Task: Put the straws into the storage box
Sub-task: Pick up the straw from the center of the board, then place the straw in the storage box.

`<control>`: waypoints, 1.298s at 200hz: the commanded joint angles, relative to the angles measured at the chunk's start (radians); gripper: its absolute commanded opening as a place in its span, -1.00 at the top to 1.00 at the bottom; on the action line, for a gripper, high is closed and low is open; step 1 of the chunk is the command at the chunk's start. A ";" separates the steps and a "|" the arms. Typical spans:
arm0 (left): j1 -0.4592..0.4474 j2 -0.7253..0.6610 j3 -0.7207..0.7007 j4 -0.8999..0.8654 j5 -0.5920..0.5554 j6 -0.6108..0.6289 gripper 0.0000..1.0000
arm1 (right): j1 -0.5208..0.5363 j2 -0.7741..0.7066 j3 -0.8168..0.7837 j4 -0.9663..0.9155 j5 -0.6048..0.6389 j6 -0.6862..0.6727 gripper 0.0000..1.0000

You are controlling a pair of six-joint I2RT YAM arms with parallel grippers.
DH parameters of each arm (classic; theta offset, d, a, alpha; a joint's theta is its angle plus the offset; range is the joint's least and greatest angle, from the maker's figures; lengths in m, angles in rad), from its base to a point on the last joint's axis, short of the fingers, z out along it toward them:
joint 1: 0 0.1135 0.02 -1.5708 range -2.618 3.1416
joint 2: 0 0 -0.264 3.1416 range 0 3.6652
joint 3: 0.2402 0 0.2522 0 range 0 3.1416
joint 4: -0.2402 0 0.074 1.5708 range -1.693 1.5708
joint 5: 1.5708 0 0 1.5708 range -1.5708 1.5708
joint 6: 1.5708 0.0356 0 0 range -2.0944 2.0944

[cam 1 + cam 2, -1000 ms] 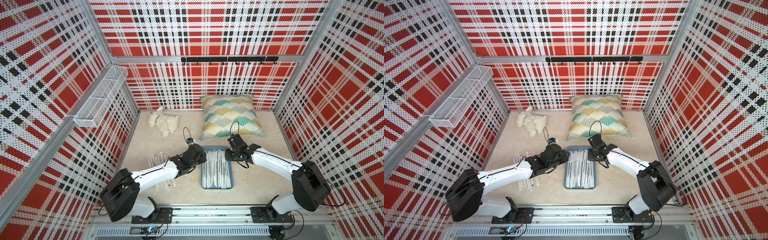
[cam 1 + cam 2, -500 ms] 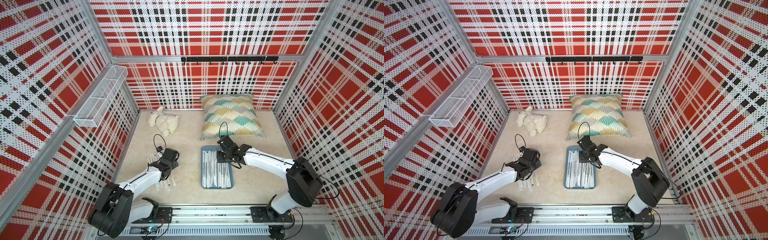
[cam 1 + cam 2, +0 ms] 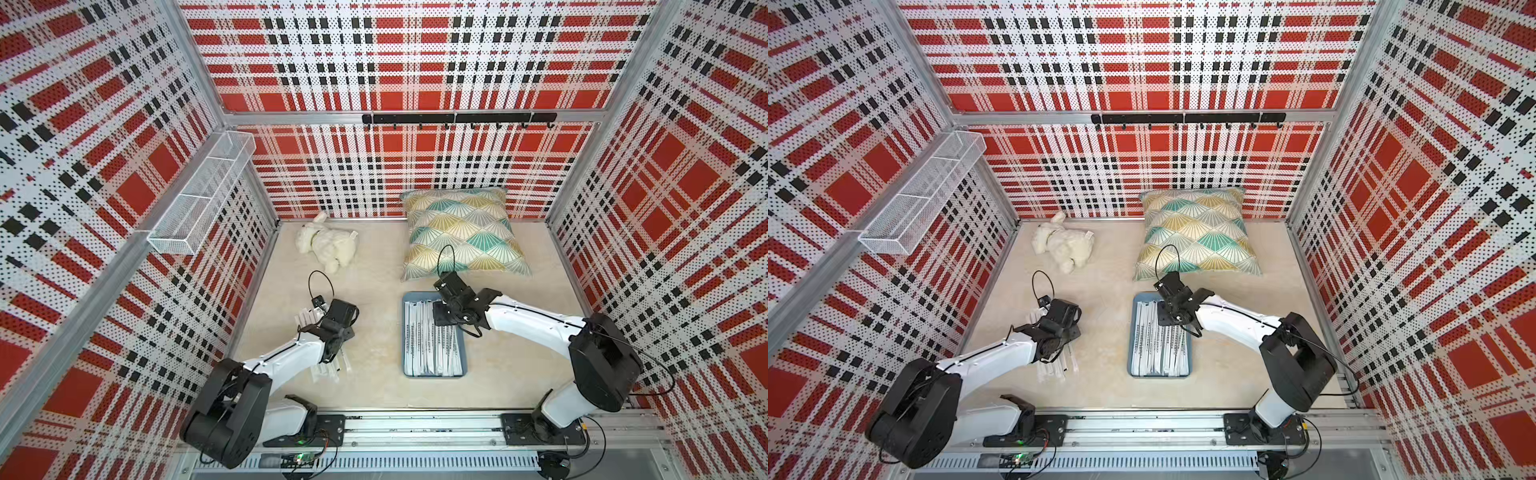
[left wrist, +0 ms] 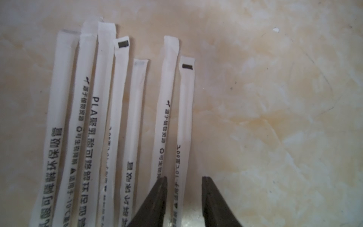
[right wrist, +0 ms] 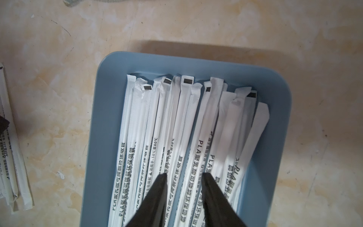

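1. The left end effector [image 4: 184, 178] has swung from the storage box [image 3: 434, 375] to the loose straws [image 3: 305, 321] lying on the tabletop [image 3: 374, 291] at lower left in a top view. Its jaws are parted astride one straw without gripping it.
2. The right end effector [image 5: 184, 175] hovers part-open over the straw-filled box, gripping nothing.

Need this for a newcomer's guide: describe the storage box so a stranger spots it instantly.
On the beige tabletop, look in front of the fan-patterned cushion. The storage box lies beneath the right pincer. It is a shallow slate-blue tray holding straws, unlike the wire basket on the wall.
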 commanded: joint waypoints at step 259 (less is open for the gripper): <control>-0.655 0.512 0.592 0.087 0.062 -0.047 1.00 | -0.239 -0.177 -0.215 0.007 0.031 0.025 -0.07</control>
